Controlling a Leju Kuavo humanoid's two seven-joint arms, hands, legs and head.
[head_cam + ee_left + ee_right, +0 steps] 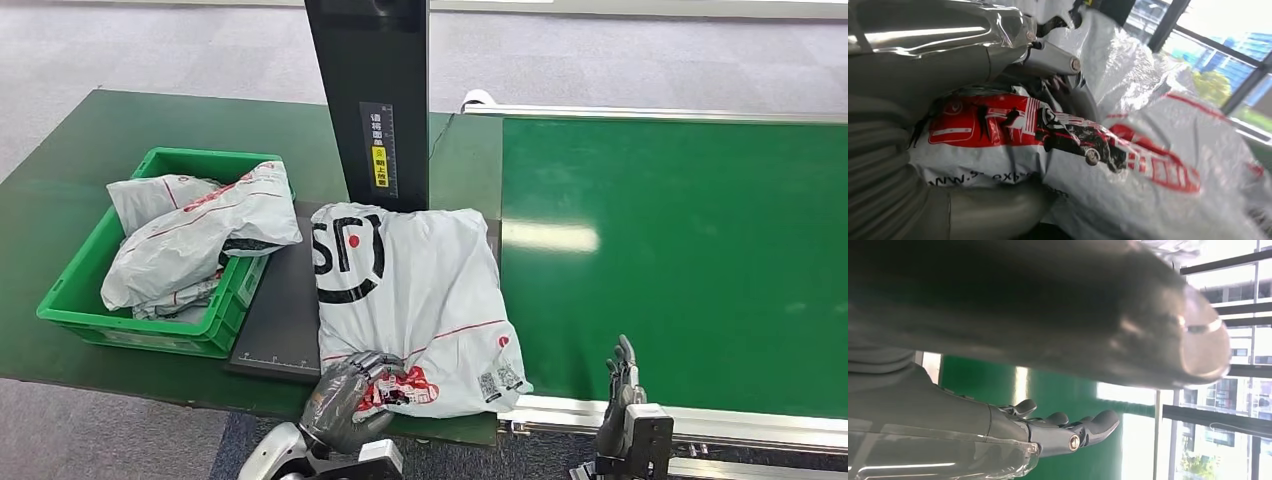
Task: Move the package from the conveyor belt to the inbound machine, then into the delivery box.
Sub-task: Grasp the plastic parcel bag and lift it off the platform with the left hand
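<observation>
The white plastic courier package with black lettering and red print (405, 305) lies flat on the dark flat platform of the inbound machine (280, 320), below the machine's black upright column (368, 100), with its right edge overhanging towards the green conveyor belt (680, 260). The left hand (345, 400) grips the package's near edge, fingers curled over the red-printed corner; the left wrist view confirms film bunched between thumb and fingers (1048, 60). The right hand (620, 385) stands at the near rail of the belt, fingers extended and apart, holding nothing. The step in hand appears to be the transfer to the green plastic delivery crate (90, 290) on the left, which already holds other white bagged parcels (195, 240). Maintain a firm grip, since the film is slick and the contents will sag. Lift the package clear of the crate's near-right rim before travelling left, and keep it away from the column. Release over the lower, near part of the crate, because the existing parcels are heaped high.
</observation>
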